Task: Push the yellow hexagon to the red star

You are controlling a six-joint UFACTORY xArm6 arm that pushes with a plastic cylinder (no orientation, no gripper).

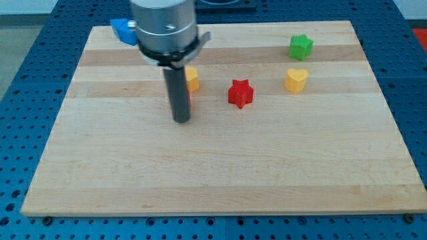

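Wooden board (220,167), pale, laid on a blue perforated bench (20,80). No brand, label or writing legible anywhere. My tip (181,121) rests on the board; the arm ends in a bare dark rod, so no jaws to read, nothing held. Yellow hexagon (192,79) sits just above the tip and slightly to the view's right, partly hidden behind the rod; shape hard to confirm. A sliver of red shows at the rod's right edge, too little to identify. Red star (241,93) lies right of the tip, apart from the hexagon. Yellow heart (296,79) further right; green star (301,47) above it. Blue block (123,31), upper left, cut off by the arm's housing; shape unclear.
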